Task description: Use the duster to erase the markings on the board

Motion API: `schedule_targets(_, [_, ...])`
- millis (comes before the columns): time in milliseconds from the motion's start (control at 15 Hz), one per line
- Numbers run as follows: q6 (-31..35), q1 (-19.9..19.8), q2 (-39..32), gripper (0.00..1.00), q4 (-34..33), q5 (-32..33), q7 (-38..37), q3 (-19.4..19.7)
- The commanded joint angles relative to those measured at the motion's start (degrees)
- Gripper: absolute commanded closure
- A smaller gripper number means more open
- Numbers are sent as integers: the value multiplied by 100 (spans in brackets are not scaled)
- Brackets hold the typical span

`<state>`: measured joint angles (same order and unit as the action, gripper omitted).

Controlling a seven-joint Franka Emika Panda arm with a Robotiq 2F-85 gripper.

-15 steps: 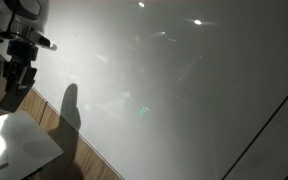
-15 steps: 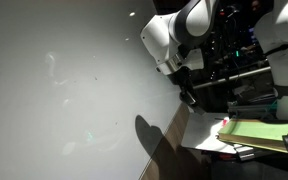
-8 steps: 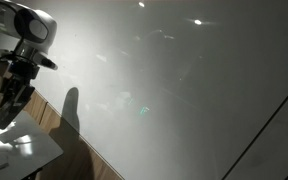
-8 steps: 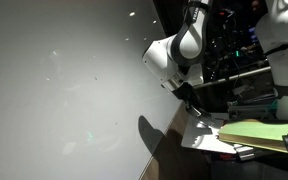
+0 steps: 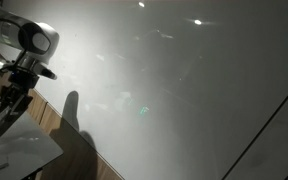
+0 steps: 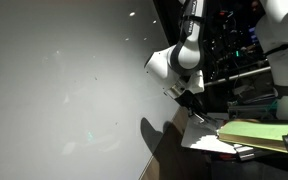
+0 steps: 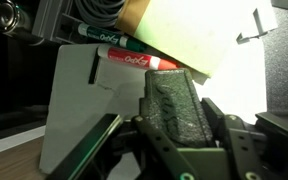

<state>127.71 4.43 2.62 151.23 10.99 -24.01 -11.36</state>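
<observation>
1. Duster (image 7: 179, 108): a dark, rough-topped block held above the white desk (image 7: 74, 120). In the wrist view it sits directly between my jaws.
2. Jaws: one finger stands along each long flank of the duster, close against it. They already press on it.
3. Just past the far end of the duster lie a red marker (image 7: 139, 62), a green marker (image 7: 109, 35) and a yellow-green pad (image 7: 194, 35), none touching it.
4. Board (image 5: 184, 90): the large glossy surface stands well apart from the duster, seen in both exterior views. The markings are too faint there for me to place.
5. Step in hand, as I judge it: lowering the duster to the desk to set it down and let go.
   - I should keep the duster centred between the jaws.
   - I should stay closed evenly across its short width, so that it does not twist.
   - I should lower it onto the desk, clear of the markers, because a sideways drag could sweep the markers beyond the duster.
   - A square, firm hold matters, since the duster's flat face must next meet the desk flush.
</observation>
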Motion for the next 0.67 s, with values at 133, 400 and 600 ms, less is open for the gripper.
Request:
schedule_targets(133, [228,19,-218,71,-54,140,-2,269])
schedule_targets(400, [327,17,-367,71,-187,204,-10,409])
schedule_targets(600, [381,68,-496,71,-257,144,-18,423])
